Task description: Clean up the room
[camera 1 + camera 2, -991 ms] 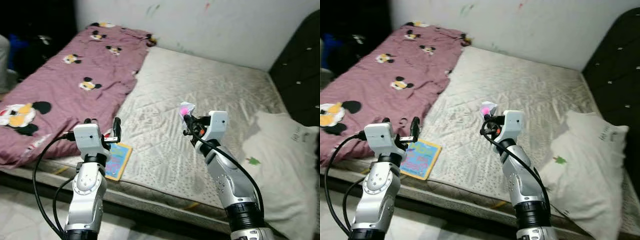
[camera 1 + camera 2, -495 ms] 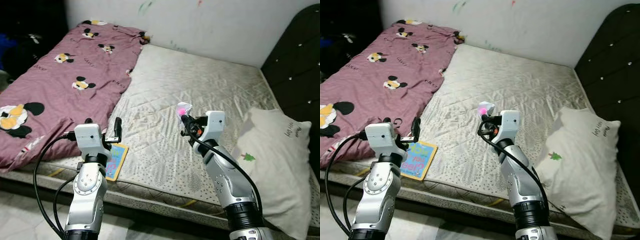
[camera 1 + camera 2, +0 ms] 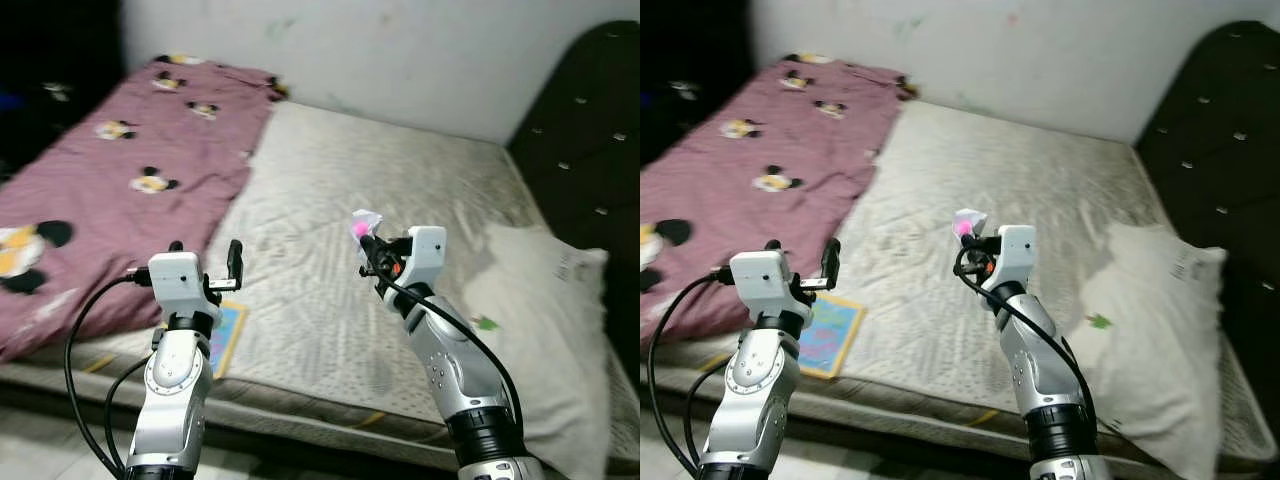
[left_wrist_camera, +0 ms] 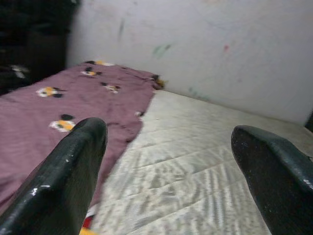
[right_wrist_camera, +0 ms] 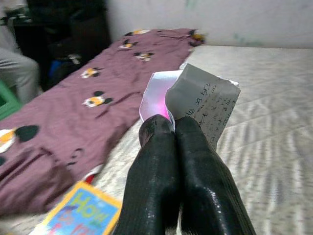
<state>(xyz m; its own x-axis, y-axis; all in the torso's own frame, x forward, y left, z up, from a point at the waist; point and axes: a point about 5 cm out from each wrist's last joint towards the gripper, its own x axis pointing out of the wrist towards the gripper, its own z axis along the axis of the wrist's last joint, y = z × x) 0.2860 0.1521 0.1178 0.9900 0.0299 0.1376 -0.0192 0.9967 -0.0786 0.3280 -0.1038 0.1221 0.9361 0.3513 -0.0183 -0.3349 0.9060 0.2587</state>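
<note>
Sticking upright from the right gripper [image 5: 173,134], a crumpled wrapper [image 5: 195,100], pinched.

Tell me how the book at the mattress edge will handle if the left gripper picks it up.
The book looks thin and flat, so probably light but apt to flex. It lies flush on the mattress, so getting a finger under may be hard. The left gripper is open above it.
</note>
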